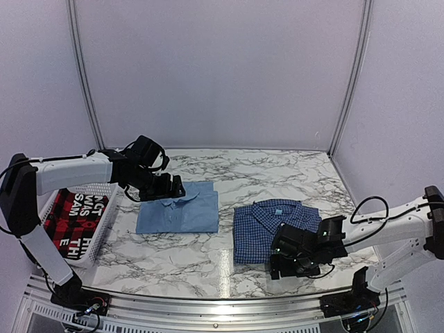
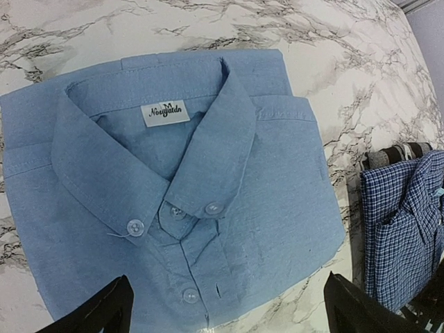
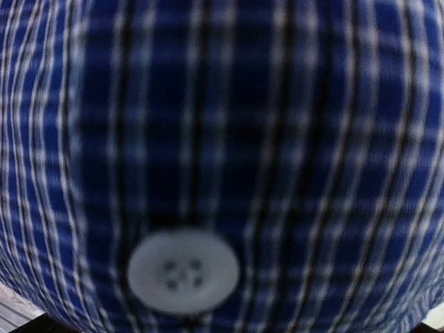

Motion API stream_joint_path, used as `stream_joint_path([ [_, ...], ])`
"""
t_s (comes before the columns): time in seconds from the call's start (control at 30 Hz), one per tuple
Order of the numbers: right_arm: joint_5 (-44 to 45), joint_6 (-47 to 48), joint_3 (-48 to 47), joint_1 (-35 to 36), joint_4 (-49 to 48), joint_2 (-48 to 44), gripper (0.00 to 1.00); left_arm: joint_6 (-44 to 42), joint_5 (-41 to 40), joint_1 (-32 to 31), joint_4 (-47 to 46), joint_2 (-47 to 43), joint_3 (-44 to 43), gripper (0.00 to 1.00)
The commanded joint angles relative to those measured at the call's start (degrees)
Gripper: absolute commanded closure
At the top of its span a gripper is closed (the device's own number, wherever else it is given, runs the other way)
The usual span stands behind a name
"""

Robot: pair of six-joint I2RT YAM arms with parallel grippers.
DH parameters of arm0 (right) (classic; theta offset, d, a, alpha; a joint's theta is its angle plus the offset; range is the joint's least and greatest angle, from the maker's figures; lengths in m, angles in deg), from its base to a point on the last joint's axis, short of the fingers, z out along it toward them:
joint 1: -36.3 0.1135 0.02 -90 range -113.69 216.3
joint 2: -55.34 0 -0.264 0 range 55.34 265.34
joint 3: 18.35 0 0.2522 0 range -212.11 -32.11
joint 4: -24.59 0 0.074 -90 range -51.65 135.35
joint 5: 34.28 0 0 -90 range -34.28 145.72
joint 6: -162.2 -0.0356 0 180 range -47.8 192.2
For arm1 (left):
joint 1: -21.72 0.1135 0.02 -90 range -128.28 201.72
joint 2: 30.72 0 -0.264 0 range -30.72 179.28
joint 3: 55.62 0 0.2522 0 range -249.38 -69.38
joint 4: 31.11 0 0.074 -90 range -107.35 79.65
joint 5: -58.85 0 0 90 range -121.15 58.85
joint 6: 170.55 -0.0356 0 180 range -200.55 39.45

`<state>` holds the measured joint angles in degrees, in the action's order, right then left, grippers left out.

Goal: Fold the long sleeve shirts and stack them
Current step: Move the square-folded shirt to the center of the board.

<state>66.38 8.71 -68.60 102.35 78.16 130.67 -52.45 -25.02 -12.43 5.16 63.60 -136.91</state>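
Note:
The light blue long sleeve shirt [image 1: 178,210] lies folded on the marble table, collar toward the back. My left gripper [image 1: 171,189] hovers over its collar end. In the left wrist view its black fingertips [image 2: 104,312] stand wide apart above the buttoned front [image 2: 208,208], open with nothing between them. The dark blue checked shirt [image 1: 267,225] lies folded to the right. My right gripper [image 1: 290,260] sits open at that shirt's near edge. Blurred checked cloth [image 3: 277,139] and one white button [image 3: 184,270] fill the right wrist view, and the fingers barely show.
A white mesh basket [image 1: 104,218] at the left edge holds a red-and-black garment with white letters [image 1: 69,222]. A strip of bare marble [image 1: 225,215] separates the two shirts. The checked shirt [image 2: 406,236] also shows at the right of the left wrist view.

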Motion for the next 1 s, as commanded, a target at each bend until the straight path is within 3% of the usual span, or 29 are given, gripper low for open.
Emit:
stream_joint_path([
  [0.0, 2.5, 4.4, 0.5, -5.9, -7.0, 1.6, 0.01, 0.6, -0.7, 0.9, -0.3, -2.8, 1.3, 0.01],
  [0.47, 0.7, 21.0, -8.5, -21.6, -22.5, 17.7, 0.02, 1.5, -2.1, 10.5, -0.3, -2.2, 4.8, 0.01],
  [0.63, -1.9, 22.4, -10.6, -21.5, -22.0, 18.7, 0.01, 0.3, -2.2, 13.2, -0.3, 0.0, 4.4, 0.01],
  [0.83, -4.6, 22.0, -12.8, -13.2, -16.5, 11.9, 0.02, -1.9, -0.5, 14.0, 0.2, 2.1, 3.6, 0.02],
  [0.97, -8.7, 23.6, -19.3, -11.6, -16.7, 12.4, 0.03, -2.4, -1.2, 14.0, 0.6, 2.5, 3.8, 0.08],
])
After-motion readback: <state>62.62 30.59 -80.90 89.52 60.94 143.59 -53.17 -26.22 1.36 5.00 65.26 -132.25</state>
